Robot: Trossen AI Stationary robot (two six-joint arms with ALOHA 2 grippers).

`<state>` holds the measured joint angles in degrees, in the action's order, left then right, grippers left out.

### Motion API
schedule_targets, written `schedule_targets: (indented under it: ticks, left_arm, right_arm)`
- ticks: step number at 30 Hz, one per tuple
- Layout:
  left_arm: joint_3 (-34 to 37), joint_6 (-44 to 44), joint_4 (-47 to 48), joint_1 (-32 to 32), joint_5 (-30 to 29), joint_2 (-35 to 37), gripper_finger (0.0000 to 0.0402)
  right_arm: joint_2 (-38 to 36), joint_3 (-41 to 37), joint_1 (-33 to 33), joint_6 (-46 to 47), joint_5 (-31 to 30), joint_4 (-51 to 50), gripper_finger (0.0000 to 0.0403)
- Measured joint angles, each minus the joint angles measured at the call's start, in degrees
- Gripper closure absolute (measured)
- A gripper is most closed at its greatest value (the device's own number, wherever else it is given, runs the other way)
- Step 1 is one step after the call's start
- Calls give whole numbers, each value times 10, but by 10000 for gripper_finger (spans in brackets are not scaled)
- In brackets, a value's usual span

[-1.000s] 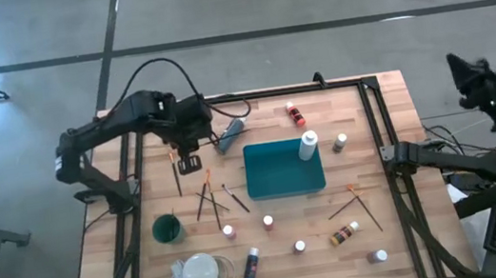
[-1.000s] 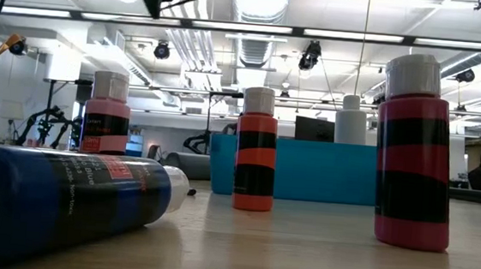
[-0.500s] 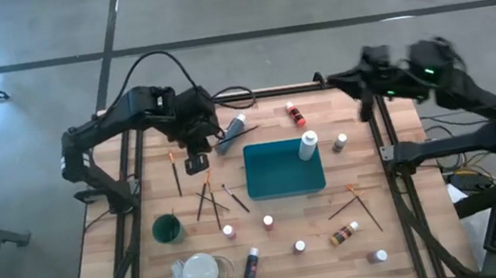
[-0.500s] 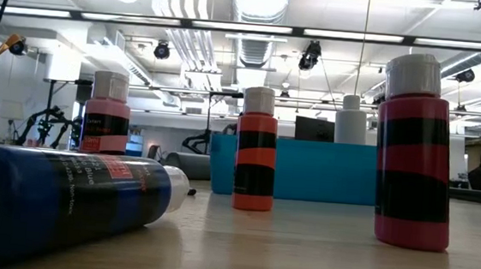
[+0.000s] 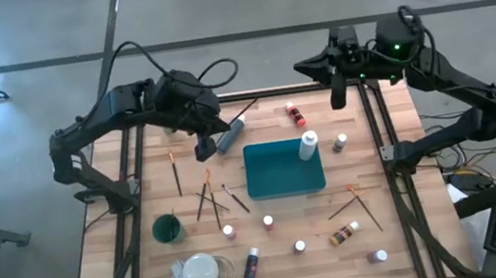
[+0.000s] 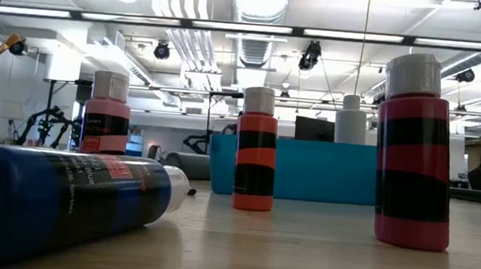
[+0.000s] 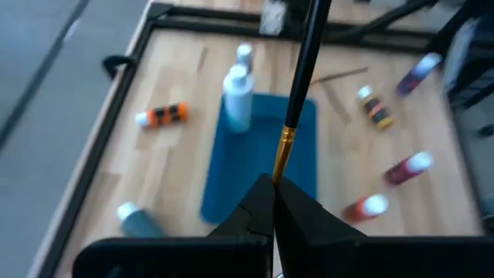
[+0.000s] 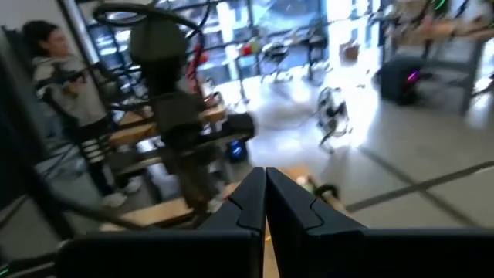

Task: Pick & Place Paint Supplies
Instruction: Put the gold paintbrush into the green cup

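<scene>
Paintbrush with a dark handle and brass ferrule (image 7: 297, 100) sits pinched between the pressed-together fingers of the left gripper (image 5: 203, 145), raised above the wooden table (image 5: 389, 188) just off the far-left corner of the teal rectangular tray (image 5: 282, 167). The brush slants away from the tray toward the table's far edge. The right gripper (image 5: 336, 99) hangs past the table's far edge, well away from the tray's far-right corner, its fingers pressed together on nothing.

A tall white bottle (image 5: 307, 145) stands touching the tray's right far rim. A grey-blue bottle (image 5: 227, 140) lies just beside the gripper. Loose thin brushes (image 5: 210, 200) lie crossed left of the tray, others (image 5: 357, 201) near its right front corner. Small white-capped paint bottles (image 5: 299, 246) are scattered in front of the tray, and a green cup (image 5: 167, 229) stands off its left front.
</scene>
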<state>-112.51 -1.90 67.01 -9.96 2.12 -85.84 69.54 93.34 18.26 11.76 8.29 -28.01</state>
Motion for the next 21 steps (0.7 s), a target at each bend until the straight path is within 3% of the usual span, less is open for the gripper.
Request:
schedule_targets:
  ticks: [3,8,13,21]
  left_arm:
    - [0,-14,68,-1,-20,-3,401]
    - [0,19,157,-9,-3,-15,401]
    - [1,46,219,-8,3,-34,401]
    - [1,48,218,-8,4,-41,401]
  right_arm:
    - [21,39,0,10,20,-48,394]
    - [83,119,-5,2,41,-127,381]
    - [168,204,-8,-9,45,-230,331]
    - [292,329,-32,-62,83,-331,259]
